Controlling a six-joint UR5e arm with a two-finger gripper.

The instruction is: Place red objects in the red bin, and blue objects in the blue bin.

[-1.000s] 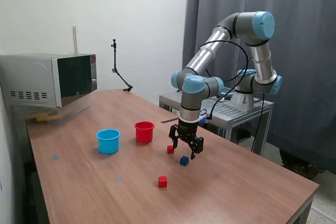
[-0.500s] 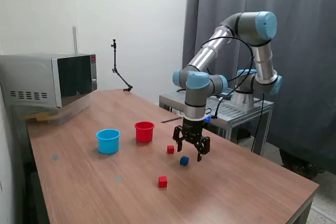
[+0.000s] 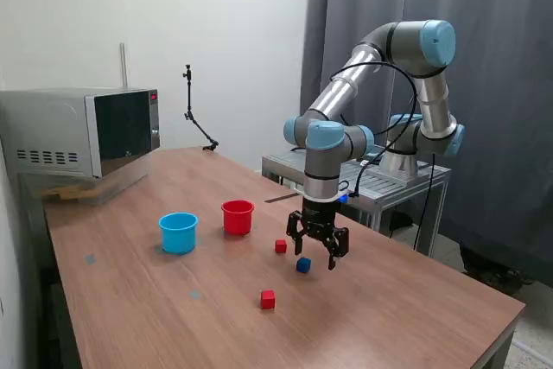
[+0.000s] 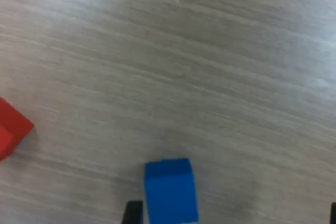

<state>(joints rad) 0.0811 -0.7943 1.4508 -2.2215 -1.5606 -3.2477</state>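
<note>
tool (image 3: 317, 252) spread open, empty, low over the table (image 3: 406, 308) centre frame. blue cube (image 3: 303, 264) just beside its near finger, on the wood. red cup (image 3: 238, 217), blue cup (image 3: 178, 232) centre-left.

Blue cube (image 3: 302, 264), red cup (image 3: 237, 216), cyan cup (image 3: 178, 232)

A wooden table (image 3: 389, 308) carries a microwave (image 3: 82, 131) at its far corner. Near the red cup (image 3: 238, 216): a blue cup (image 3: 178, 232) beside it, two red cubes (image 3: 281, 246) (image 3: 268, 299), and a blue cube (image 3: 302, 264).
</note>
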